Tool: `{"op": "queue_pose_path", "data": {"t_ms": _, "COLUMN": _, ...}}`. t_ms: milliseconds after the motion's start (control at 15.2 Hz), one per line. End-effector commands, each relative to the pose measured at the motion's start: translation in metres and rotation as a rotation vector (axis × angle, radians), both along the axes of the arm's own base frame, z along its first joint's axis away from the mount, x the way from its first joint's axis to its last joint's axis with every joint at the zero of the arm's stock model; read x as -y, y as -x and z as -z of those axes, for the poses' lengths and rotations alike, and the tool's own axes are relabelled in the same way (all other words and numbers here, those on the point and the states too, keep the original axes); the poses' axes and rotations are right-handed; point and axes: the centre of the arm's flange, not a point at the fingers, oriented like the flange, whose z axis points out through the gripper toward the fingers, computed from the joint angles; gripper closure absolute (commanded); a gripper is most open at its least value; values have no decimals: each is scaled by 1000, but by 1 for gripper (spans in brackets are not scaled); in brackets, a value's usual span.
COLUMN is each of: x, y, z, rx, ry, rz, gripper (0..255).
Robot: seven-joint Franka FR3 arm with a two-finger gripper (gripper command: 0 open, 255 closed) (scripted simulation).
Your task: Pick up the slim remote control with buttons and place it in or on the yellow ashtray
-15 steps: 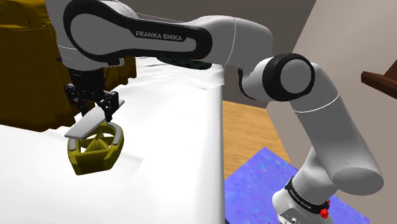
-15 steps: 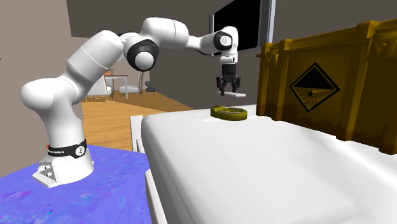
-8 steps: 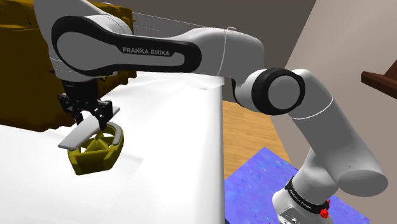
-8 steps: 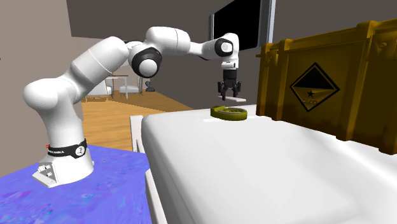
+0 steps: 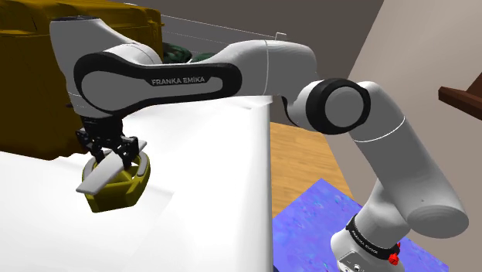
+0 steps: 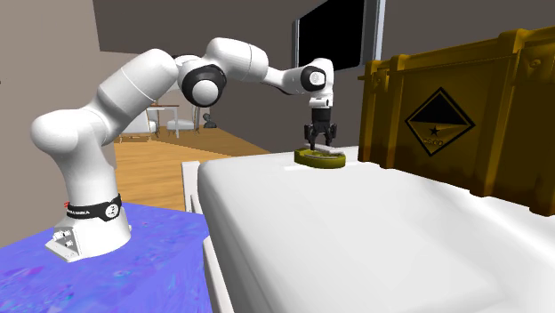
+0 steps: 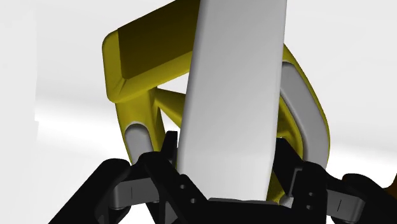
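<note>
My black gripper is shut on the slim remote, drawn as a plain light grey slab with no buttons showing. It holds the remote near its middle, low over the yellow ashtray. The remote slants down, its lower end reaching past the ashtray's rim on the shoulder view's left. Seen from the wrist, the remote runs out from the gripper across the ashtray, clasped between both fingers. From the second exterior view, the gripper stands upright just above the ashtray.
A large yellow-brown crate stands right behind the ashtray and rises beside it. The white surface ends in an edge at the shoulder view's right, over a wooden floor and a blue rug.
The gripper has come down with the remote, from well above the ashtray to just over it. The remote's lower end now lies low by the rim.
</note>
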Motion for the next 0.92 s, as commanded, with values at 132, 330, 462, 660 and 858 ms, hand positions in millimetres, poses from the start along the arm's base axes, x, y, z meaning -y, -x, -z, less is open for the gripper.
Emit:
{"op": "queue_pose_path", "data": {"t_ms": 132, "x": 0, "y": 0, "z": 5, "rx": 1, "ry": -1, "rz": 0, "gripper": 255}}
{"op": "queue_pose_path", "data": {"t_ms": 330, "x": 0, "y": 0, "z": 5, "rx": 1, "ry": -1, "rz": 0, "gripper": 255}}
{"op": "queue_pose_path", "data": {"t_ms": 462, "x": 0, "y": 0, "z": 5, "rx": 1, "ry": -1, "rz": 0, "gripper": 0}}
{"op": "queue_pose_path", "data": {"t_ms": 660, "x": 0, "y": 0, "z": 5, "rx": 1, "ry": -1, "rz": 0, "gripper": 0}}
{"op": "queue_pose_path", "data": {"t_ms": 858, "x": 0, "y": 0, "z": -8, "rx": 1, "ry": -1, "rz": 0, "gripper": 0}}
